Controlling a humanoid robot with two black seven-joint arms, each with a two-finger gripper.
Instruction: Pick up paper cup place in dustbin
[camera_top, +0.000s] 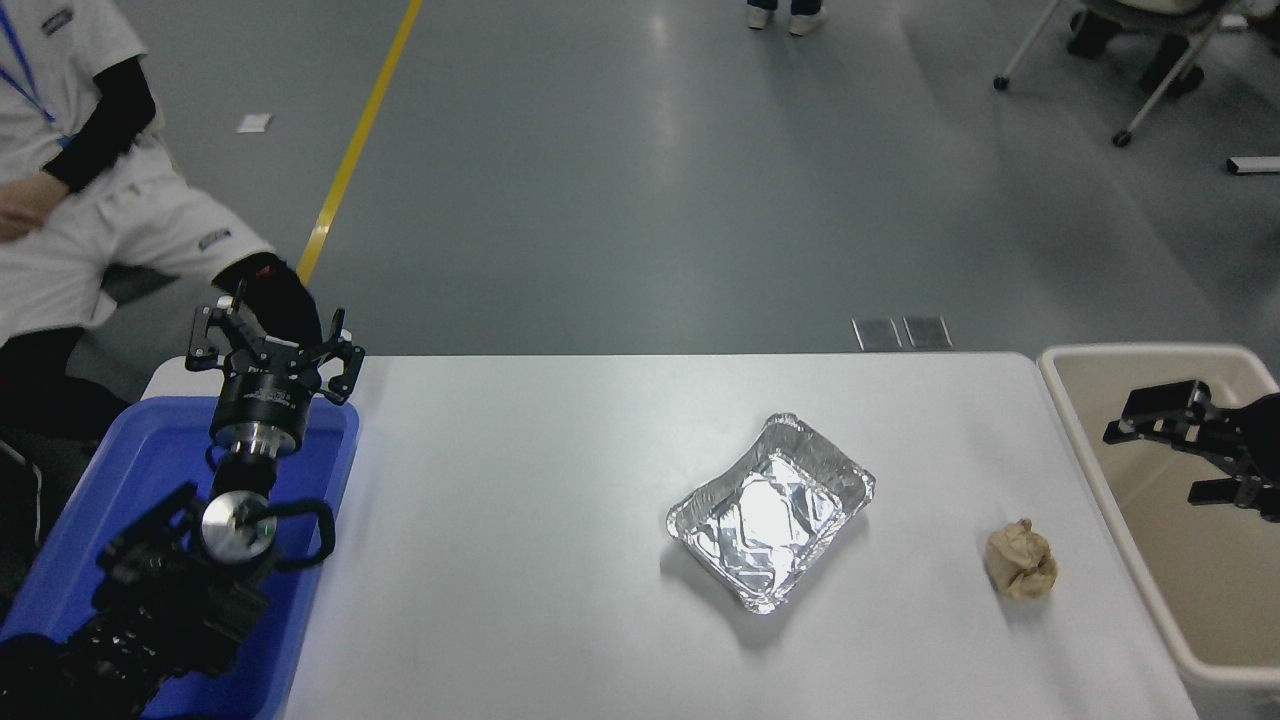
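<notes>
The paper cup is out of view. The dustbin (1140, 353), a large beige rectangular bin, stands off the table's right end. My right gripper (1160, 460) reaches in from the right edge and hovers over the dustbin's opening, open, with nothing between its fingers. My left gripper (270, 345) is parked at the lower left above a blue bin, open and holding nothing.
A silver foil tray (770, 510) lies right of centre on the white table (520, 500). A crumpled tan paper ball (1020, 560) sits near the table's right edge. The blue bin (100, 500) stands at the left end. A seated person (100, 230) is at the upper left.
</notes>
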